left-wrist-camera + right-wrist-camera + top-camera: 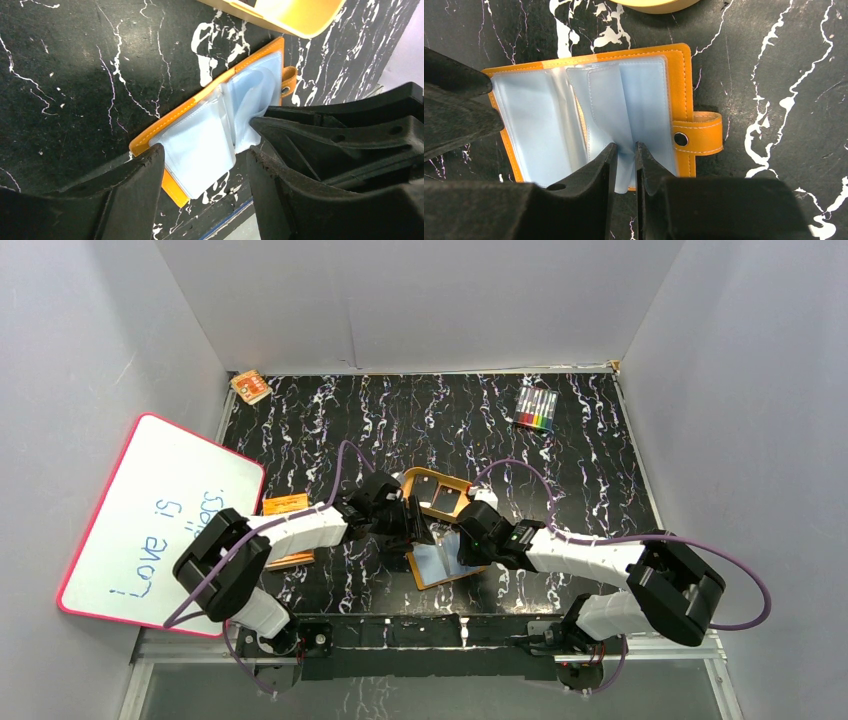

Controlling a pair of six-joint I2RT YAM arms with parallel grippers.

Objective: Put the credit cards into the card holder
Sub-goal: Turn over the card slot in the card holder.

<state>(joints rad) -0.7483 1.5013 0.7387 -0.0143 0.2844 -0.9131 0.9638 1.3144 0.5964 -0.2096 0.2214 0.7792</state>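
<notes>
The orange-brown card holder [440, 562] [200, 135] [599, 110] lies open on the black marble table, its pale blue sleeves up and its snap tab [699, 135] to the right. My right gripper [626, 147] [462, 540] is shut on one raised sleeve near the fold. My left gripper [205, 152] [415, 530] is open and straddles the holder's left half without pinching it. Dark flat shapes in the tan tray [437, 495] may be the credit cards; I cannot tell.
The tray sits just behind the holder. An orange booklet [285, 505] lies left under the left arm, beside a whiteboard [160, 520]. Markers [536, 408] lie at the back right, a small orange packet [250, 387] at the back left. The table's front edge [240, 220] is close.
</notes>
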